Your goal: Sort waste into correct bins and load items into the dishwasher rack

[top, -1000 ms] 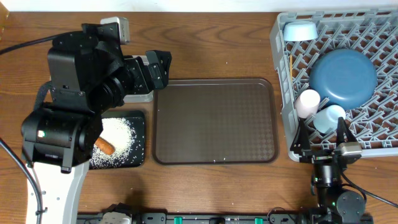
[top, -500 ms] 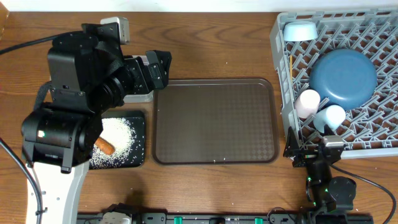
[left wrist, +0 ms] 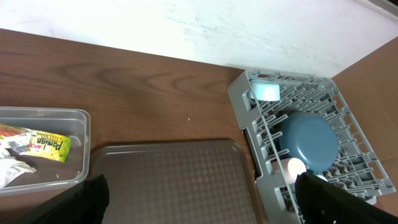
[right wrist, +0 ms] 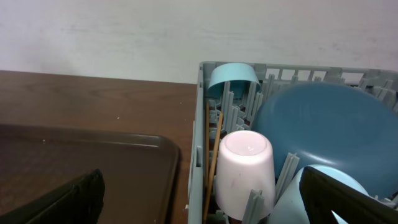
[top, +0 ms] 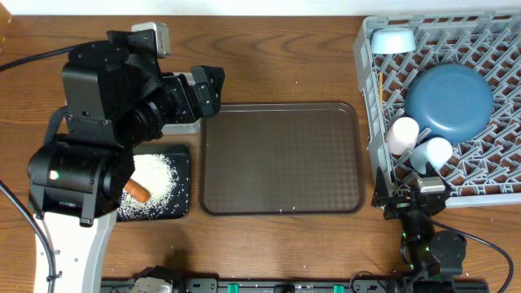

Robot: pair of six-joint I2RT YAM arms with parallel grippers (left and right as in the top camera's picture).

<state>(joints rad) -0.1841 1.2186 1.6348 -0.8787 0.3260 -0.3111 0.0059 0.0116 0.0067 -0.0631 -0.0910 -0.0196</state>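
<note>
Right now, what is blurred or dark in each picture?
Overhead: the large grey plastic lattice rack is sharp, evenly lit. Left wrist: the left gripper fingers are dark blurs at the bottom corners. Right wrist: the right gripper fingers likewise; plain white cup sharp.

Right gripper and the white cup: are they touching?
Apart. The right wrist view shows the white cup standing in the rack, clear of both open fingers of the right gripper.

open: over brown tray [top: 281, 159] | blocked: rack [top: 370, 114] wall at right, left arm [top: 98, 106] over clear tub [left wrist: 78, 158] at left
</note>
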